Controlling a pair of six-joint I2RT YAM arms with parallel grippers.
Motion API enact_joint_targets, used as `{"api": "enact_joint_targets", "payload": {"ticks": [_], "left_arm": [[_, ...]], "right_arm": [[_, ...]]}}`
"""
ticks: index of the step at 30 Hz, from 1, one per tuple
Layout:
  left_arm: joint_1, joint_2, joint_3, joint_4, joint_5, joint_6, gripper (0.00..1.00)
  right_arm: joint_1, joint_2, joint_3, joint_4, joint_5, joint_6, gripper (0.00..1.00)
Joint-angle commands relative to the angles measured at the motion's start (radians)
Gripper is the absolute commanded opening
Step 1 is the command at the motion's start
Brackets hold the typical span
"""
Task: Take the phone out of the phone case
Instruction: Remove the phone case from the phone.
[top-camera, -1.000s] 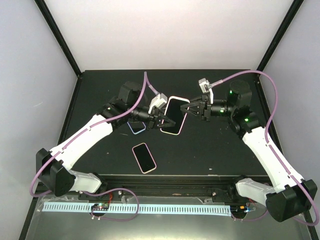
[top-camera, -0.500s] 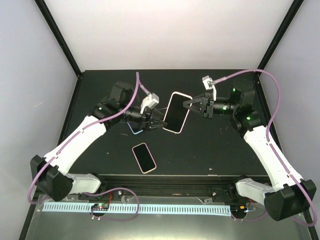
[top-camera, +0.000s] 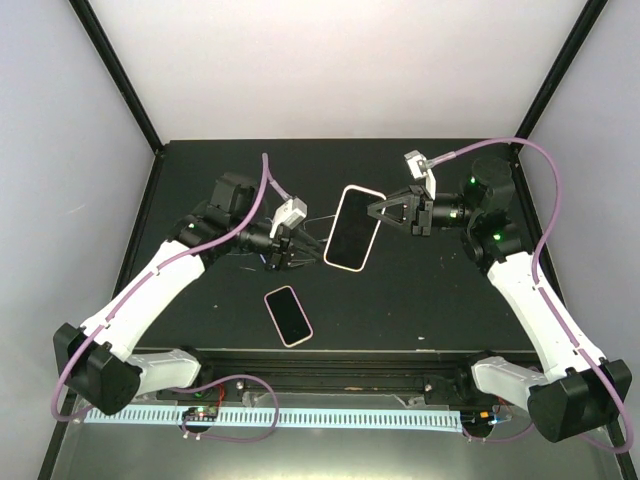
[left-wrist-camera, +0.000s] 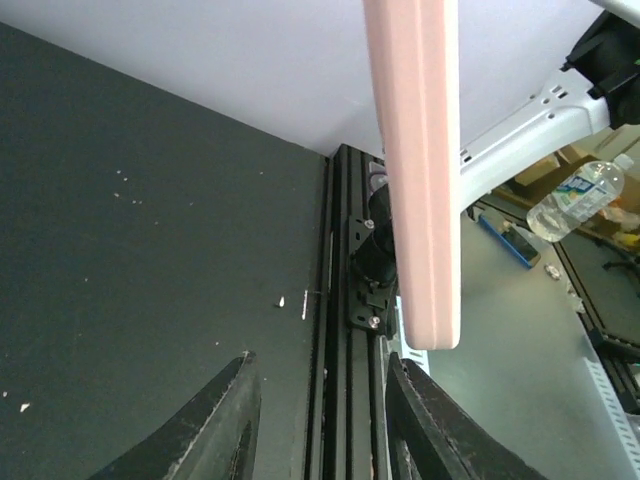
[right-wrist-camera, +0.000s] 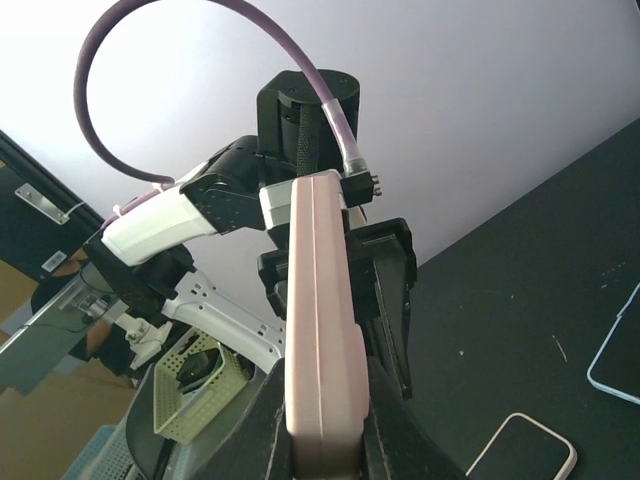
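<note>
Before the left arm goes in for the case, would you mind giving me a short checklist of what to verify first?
1. Right gripper clamped on the phone case: ok, pink edge pinched between both fingers.
2. Left gripper open: ok, clear gap between its fingers.
3. Case edge inside the left gripper's gap: not ok, it sits ahead of the fingers, toward the right one.
4. Phone out of the case: not ok, the dark screen is framed by the pink rim.
5. Spare phone clear of the held one: ok, it lies flat nearer the table's front edge.
</note>
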Motion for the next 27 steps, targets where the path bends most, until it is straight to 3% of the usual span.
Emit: {"api": "enact_joint_targets", "payload": {"ticks": [1,5,13,22,27], "left_arm": [[0.01,-0.013,0.004,0.034,0.123,-0.003,0.39],[0.01,-0.023,-0.005,0.049,0.191,-0.005,0.46],[0.01,-0.009,-0.016,0.136,0.19,-0.088,0.46],[0.009,0.014,-0.014,0.167,0.126,-0.139,0.38],[0.008,0.013,-0.025,0.152,0.02,-0.121,0.27]], "right_arm": [[-0.002,-0.029,-0.003,0.063,-0.026,0.02,0.01],[-0.002,-0.031,-0.004,0.039,-0.013,-0.004,0.01],[-0.002,-0.031,-0.005,0.047,-0.004,-0.001,0.01],[-0.002,-0.036,-0.006,0.058,-0.012,0.012,0.01],[-0.001,-0.04,-0.012,0.099,-0.025,0.061,0.01]]}}
